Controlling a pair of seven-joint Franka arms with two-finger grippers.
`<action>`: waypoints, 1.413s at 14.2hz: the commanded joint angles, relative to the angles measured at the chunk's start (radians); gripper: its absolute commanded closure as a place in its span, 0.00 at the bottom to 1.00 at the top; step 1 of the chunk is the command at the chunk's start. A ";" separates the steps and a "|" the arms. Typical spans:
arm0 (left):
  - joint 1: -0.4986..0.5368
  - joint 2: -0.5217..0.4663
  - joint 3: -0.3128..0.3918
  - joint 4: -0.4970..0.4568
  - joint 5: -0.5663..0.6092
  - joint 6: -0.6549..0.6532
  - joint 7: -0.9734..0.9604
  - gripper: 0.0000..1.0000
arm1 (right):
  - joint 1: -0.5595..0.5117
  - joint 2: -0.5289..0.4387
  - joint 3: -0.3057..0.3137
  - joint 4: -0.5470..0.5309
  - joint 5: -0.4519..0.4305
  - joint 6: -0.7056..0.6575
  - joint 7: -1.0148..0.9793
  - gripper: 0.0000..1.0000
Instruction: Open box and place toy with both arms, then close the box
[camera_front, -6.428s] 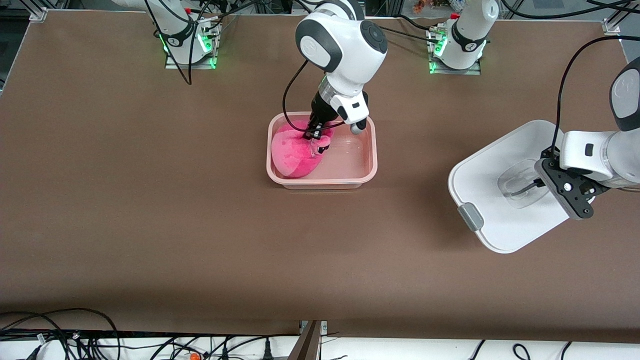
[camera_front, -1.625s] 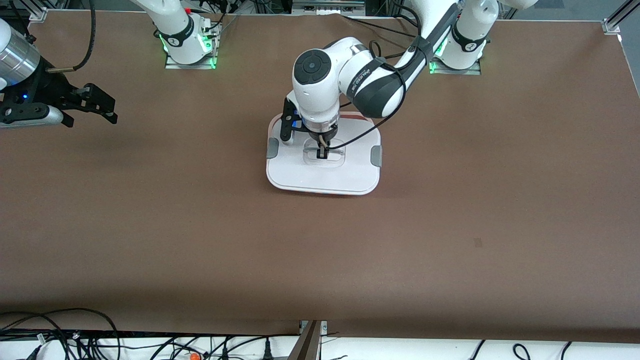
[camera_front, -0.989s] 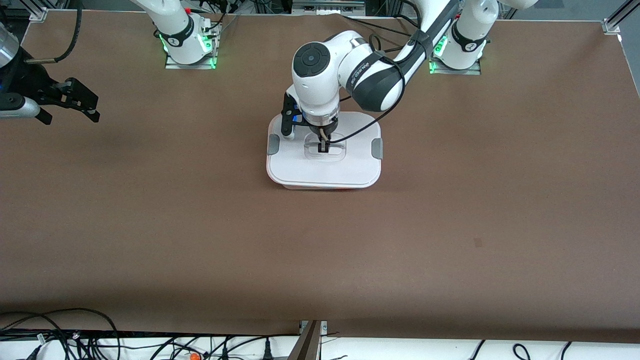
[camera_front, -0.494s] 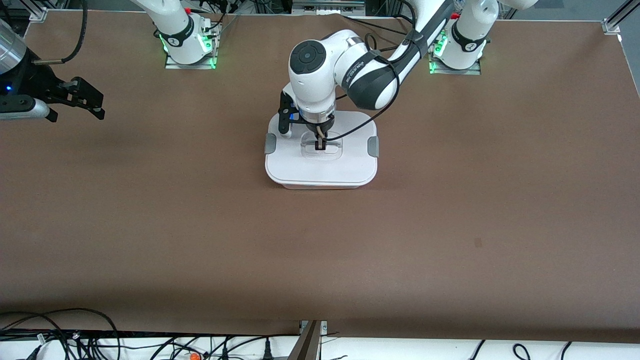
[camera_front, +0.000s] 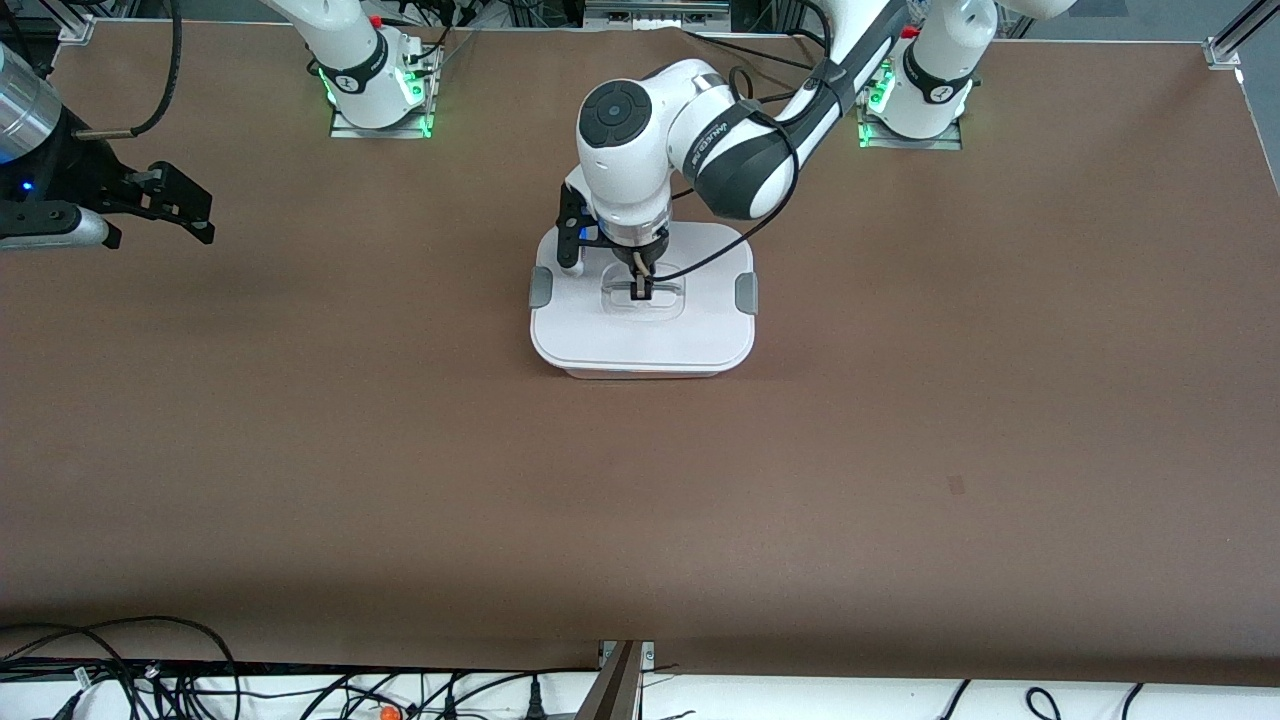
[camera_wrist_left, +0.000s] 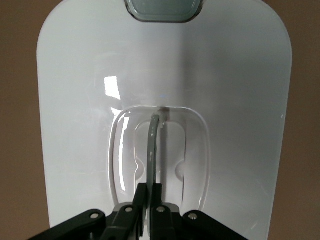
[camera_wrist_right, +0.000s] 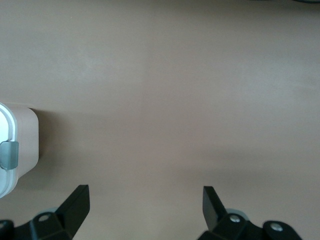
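Sitting in the middle of the brown table (camera_front: 900, 450) is one box (camera_front: 642, 372), with its white lid (camera_front: 640, 335) on top. Only a thin strip of the pink tub shows under the lid's edge nearest the front camera. The toy cannot be seen.

Two arms are here. The left arm (camera_front: 740, 150) reaches from its base down to the box. The right arm (camera_front: 30, 130) waits well away from the box, at its own end of the table.

The lid has two grey clips, one on each short side: one (camera_front: 540, 287) toward the right arm's end and one (camera_front: 746, 293) toward the left arm's end. It has one clear handle (camera_wrist_left: 152, 150) in a dip in its middle.

The left gripper (camera_front: 640, 290) is right over the middle of the lid. Its fingers are pressed together, pinching the thin handle. The box is straight under it.

The right gripper (camera_wrist_right: 145, 200) hangs over bare table, with its fingers spread wide and holding nothing. The box is off to one side of it, well apart.
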 joint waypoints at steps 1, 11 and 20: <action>-0.012 -0.008 -0.001 -0.014 0.024 0.010 -0.045 0.66 | -0.005 0.005 0.006 0.020 -0.009 -0.010 0.018 0.00; 0.036 -0.023 0.019 0.160 -0.048 -0.121 -0.139 0.00 | -0.004 0.003 0.008 0.018 0.031 -0.024 0.015 0.00; 0.336 -0.032 0.062 0.288 -0.058 -0.267 -0.201 0.00 | -0.005 0.003 0.003 0.020 0.060 -0.035 0.016 0.00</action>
